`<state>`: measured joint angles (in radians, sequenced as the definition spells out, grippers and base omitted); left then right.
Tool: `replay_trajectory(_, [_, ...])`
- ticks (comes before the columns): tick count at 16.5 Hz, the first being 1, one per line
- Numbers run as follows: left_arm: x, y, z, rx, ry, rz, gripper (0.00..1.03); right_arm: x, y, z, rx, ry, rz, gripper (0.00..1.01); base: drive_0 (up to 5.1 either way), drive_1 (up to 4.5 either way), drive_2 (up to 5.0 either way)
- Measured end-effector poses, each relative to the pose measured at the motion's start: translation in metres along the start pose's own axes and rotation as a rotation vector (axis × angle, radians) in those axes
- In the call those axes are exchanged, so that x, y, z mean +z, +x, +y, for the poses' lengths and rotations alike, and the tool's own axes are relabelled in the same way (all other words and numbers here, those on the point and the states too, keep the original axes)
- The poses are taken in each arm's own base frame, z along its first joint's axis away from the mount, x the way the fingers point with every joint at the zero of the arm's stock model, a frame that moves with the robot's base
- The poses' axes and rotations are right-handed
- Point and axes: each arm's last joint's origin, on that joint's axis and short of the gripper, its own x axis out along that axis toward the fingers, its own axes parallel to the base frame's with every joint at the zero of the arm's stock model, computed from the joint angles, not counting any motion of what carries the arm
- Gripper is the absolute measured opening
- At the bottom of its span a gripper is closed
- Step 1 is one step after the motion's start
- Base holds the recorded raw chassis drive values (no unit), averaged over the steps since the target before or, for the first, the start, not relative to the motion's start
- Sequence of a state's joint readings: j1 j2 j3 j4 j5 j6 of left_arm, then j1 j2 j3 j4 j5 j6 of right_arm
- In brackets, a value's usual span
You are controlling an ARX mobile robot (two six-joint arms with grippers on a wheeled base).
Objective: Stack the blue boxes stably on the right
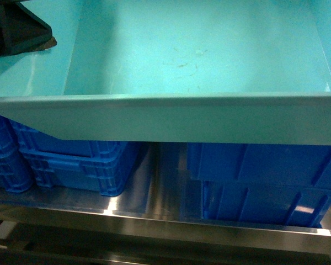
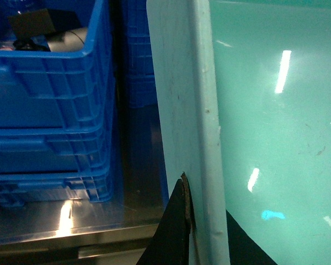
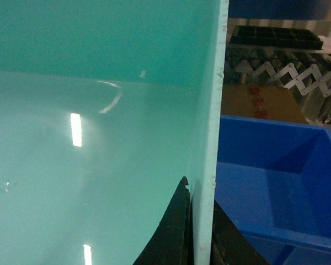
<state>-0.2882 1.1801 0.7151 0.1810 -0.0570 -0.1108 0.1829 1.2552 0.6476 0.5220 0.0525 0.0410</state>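
Note:
One blue box, a light turquoise glossy tub, is held up close to the head camera; its flat front rim crosses the whole head view. My left gripper is shut on the tub's left wall, with one black finger outside and one inside. It also shows as a black shape at the top left of the head view. My right gripper is shut on the tub's right wall in the same way. The tub's inside holds nothing. No other turquoise tub is in view.
Dark blue ribbed crates stand stacked on a steel shelf: two stacks at the left, one at the right. An open dark blue crate lies just right of the tub. A black tray and cardboard sit behind.

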Motion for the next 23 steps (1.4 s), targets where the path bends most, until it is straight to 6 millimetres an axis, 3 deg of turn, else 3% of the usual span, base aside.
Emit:
replay_trajectory(10, [-0.0002, 0.0, 0.0, 0.0, 0.002, 0.0, 0.02, -0.0003, 0.0001, 0.0, 0.0, 0.0, 0.003, 0.02, 4.8, -2.38, -2.4])
replay_trajectory(15, [-0.0003, 0.0, -0.0006, 0.0, 0.004, 0.001, 0.02, -0.0009, -0.0001, -0.0004, -0.004, 0.001, 0.004, 0.02, 0.1, 0.06, 0.1])
replay_trajectory(23, [0.0003, -0.001, -0.0006, 0.0, 0.006, -0.003, 0.02, -0.0008, -0.0001, -0.0003, -0.003, 0.001, 0.003, 0.02, -0.1, 4.27, -4.4])
